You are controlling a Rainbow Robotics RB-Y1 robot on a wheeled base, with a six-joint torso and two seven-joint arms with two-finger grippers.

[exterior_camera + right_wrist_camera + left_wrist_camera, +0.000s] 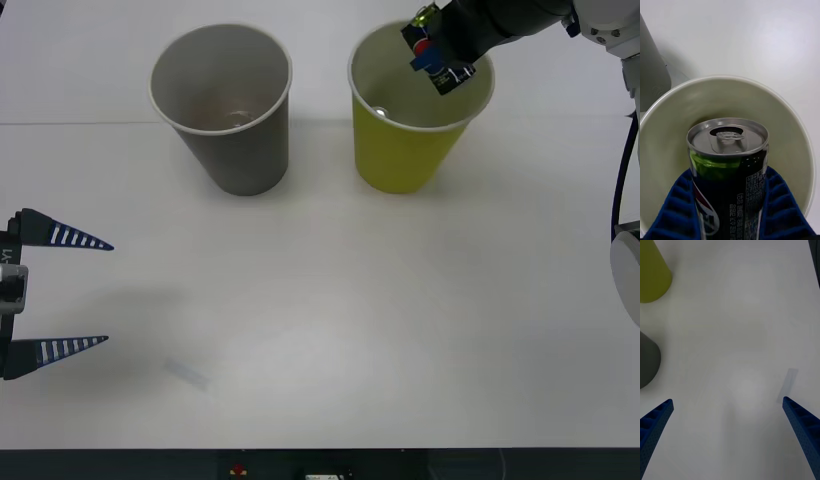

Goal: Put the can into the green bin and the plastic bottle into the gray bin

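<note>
My right gripper [438, 58] is opening to let go of the can [432, 50], a small dark can with a silver pull-tab top [728, 138], just over the mouth of the green bin [400, 150]. Blue fingers [673, 210] are at the can's sides, with the green bin's pale inside [784, 123] right below. The gray bin [240, 150] stands upright to the left of the green one; a faint glint lies at its bottom. The plastic bottle is hidden. My left gripper [108, 293] waits open well above the table's left edge, holding nothing.
A pale strip of tape [187, 373] lies on the white table near my left gripper [727, 400]. The left wrist view catches the green bin [651, 273] and gray bin [647, 360] off to one side. The table's dark front edge [320, 465] runs along the bottom.
</note>
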